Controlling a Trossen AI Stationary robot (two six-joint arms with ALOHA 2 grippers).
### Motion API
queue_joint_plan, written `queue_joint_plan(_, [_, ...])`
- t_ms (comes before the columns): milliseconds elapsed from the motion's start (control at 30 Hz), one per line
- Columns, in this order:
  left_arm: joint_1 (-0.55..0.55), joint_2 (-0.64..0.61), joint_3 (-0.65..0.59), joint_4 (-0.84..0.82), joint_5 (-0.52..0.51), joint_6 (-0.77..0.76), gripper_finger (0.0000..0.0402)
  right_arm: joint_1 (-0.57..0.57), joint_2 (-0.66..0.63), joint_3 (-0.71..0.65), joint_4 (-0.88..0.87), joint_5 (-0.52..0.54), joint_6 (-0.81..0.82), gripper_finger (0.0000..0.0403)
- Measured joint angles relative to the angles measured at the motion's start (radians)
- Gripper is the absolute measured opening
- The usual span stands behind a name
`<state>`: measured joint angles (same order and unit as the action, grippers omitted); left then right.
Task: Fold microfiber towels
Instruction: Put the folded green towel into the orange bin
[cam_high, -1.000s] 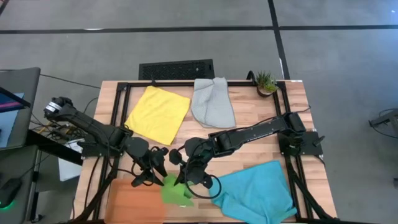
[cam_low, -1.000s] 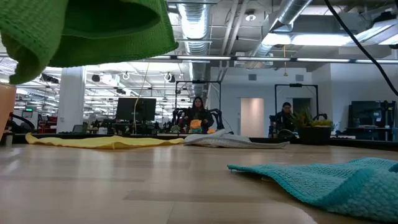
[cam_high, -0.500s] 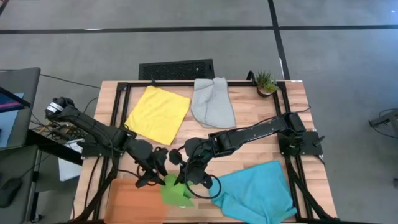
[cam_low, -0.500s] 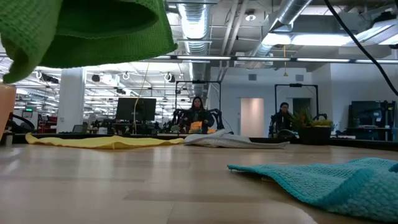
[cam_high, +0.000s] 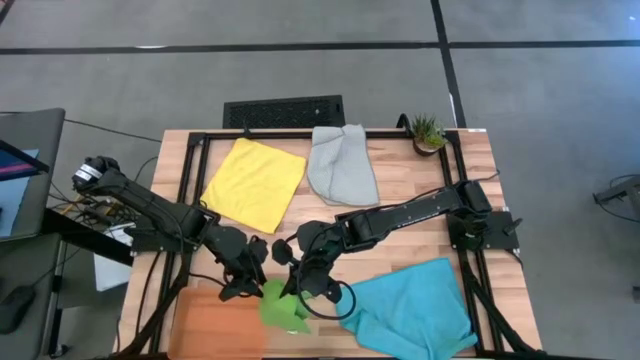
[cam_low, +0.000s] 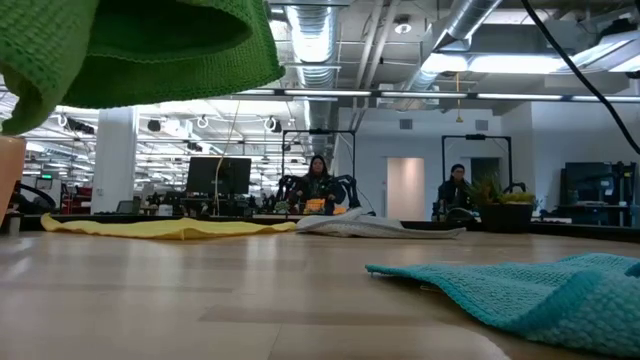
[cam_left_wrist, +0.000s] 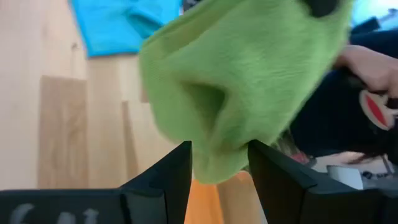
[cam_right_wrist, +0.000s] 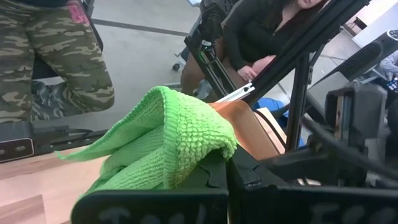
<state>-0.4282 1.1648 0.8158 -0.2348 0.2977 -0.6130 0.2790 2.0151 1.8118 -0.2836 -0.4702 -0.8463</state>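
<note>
Currently the right gripper (cam_high: 297, 291) is clamped on the green towel (cam_high: 283, 308), holding it bunched and lifted near the front edge of the wooden table (cam_high: 420, 235), beside the orange tray (cam_high: 215, 325). Just left of it, the left gripper (cam_high: 252, 283) has its fingers (cam_left_wrist: 166, 177) spread apart around a hanging fold of that cloth. Farther back, the yellow towel (cam_high: 254, 183) and grey towel (cam_high: 343, 165) lie flat, well apart from the crumpled turquoise towel (cam_high: 412, 308) at front right.
</note>
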Motion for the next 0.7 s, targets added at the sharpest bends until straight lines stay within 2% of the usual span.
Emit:
queue_joint_plan(233, [-0.005, 0.0, 0.0, 0.046, 0.051, 0.041, 0.015, -0.005, 0.0, 0.0, 0.0, 0.0, 0.0, 0.0001])
queue_joint_plan(467, [-0.018, 0.008, 0.0, 0.068, -0.022, 0.041, 0.015, -0.013, 0.0, 0.0, 0.0, 0.0, 0.0, 0.0001])
queue_joint_plan(700, [-0.021, 0.052, -0.001, 0.063, -0.022, 0.06, 0.0149, -0.02, 0.0, 0.0, 0.002, 0.0, 0.0, 0.0001])
